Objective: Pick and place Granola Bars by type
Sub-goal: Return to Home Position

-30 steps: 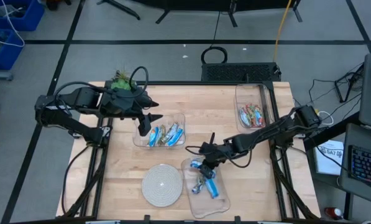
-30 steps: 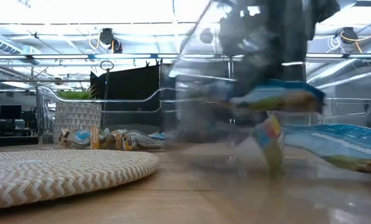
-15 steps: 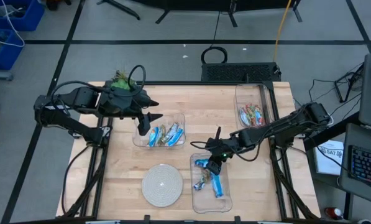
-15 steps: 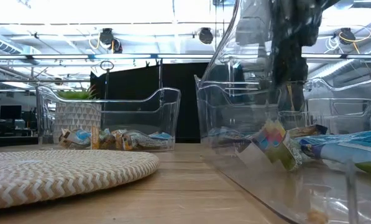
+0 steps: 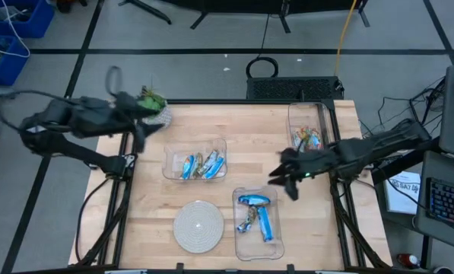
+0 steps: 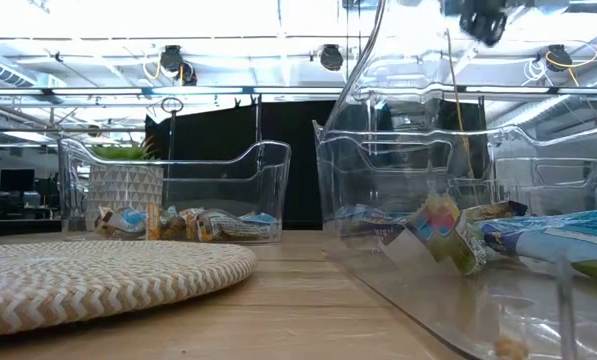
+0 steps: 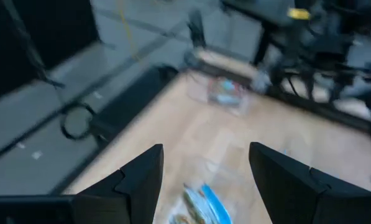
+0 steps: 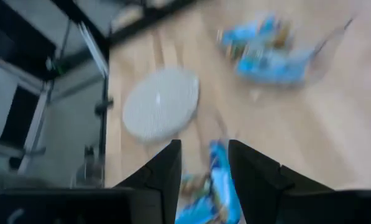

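Observation:
Granola bars lie in three clear bins. The centre bin (image 5: 196, 160) holds blue and mixed-colour bars (image 5: 201, 165). In the near bin (image 5: 258, 242) are blue bars (image 5: 258, 215), which also show close up in the low view (image 6: 538, 240). Multicoloured bars (image 5: 306, 141) fill the far-right bin (image 5: 306, 114). My left gripper (image 5: 138, 135) is open and hangs over the table's left edge, by the plant; its wrist view shows nothing between the fingers (image 7: 141, 180). My right gripper (image 5: 285, 180) is open too, raised between the near bin and the far-right bin.
A round woven plate (image 5: 198, 226) lies near the front edge, left of the near bin. A small potted plant (image 5: 154, 103) stands at the far left corner. Bare wood (image 5: 249, 129) shows between the centre bin and the far-right bin.
My left arm has swung back from the centre bin toward the table's left edge. My right gripper has risen out of the near bin and drawn back toward the right. The near bin, skewed a second ago, has slid slightly right and now lies straight on the table.

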